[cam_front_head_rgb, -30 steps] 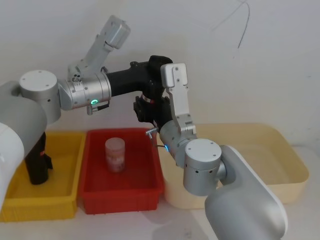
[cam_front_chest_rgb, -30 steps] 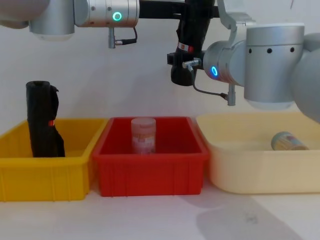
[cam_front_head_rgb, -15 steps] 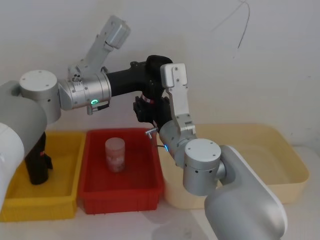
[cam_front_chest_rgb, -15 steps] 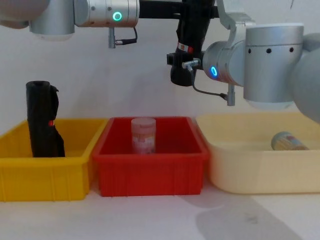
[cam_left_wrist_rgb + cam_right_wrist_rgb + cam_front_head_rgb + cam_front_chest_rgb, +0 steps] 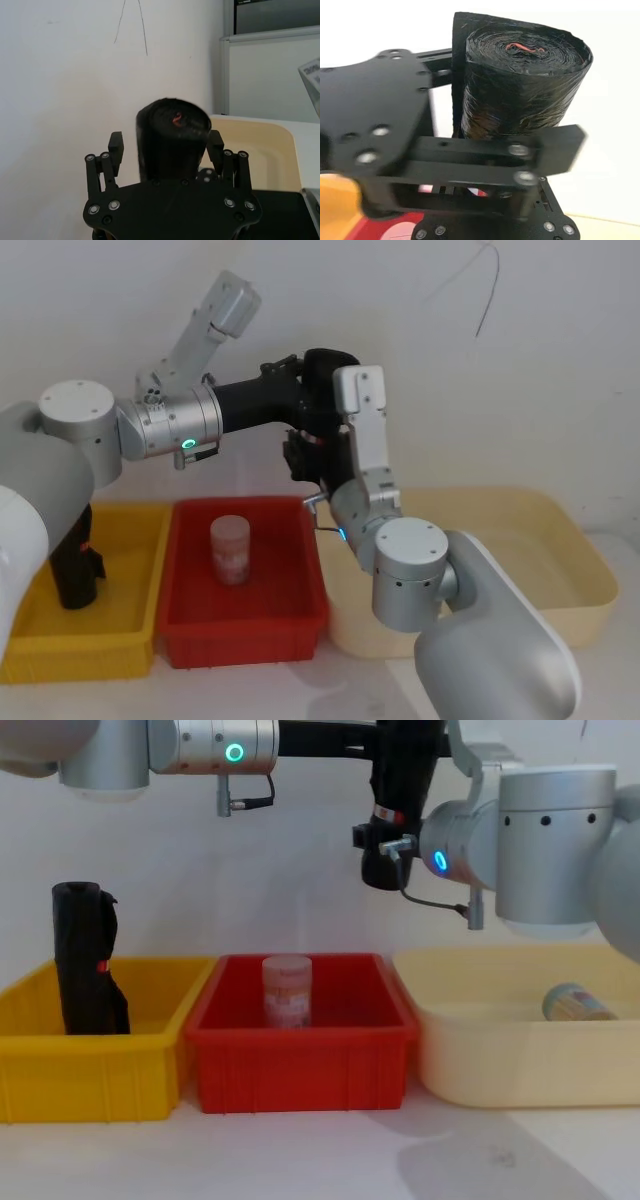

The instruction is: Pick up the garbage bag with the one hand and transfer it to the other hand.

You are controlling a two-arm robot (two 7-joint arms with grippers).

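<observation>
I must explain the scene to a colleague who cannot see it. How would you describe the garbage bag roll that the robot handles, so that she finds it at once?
Look above the red plastic bin, where the two silver arms meet. The straight black cylindrical roll of garbage bags hangs upright there in mid-air, with a narrow red-and-white label band. The similar black roll stands slumped in the yellow bin.

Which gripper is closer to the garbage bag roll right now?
Right. The right gripper is clamped on the garbage bag; the left gripper straddles it, fingers open, a gap on one side.

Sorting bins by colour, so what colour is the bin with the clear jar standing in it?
Red bin, clearest in the chest view.
</observation>
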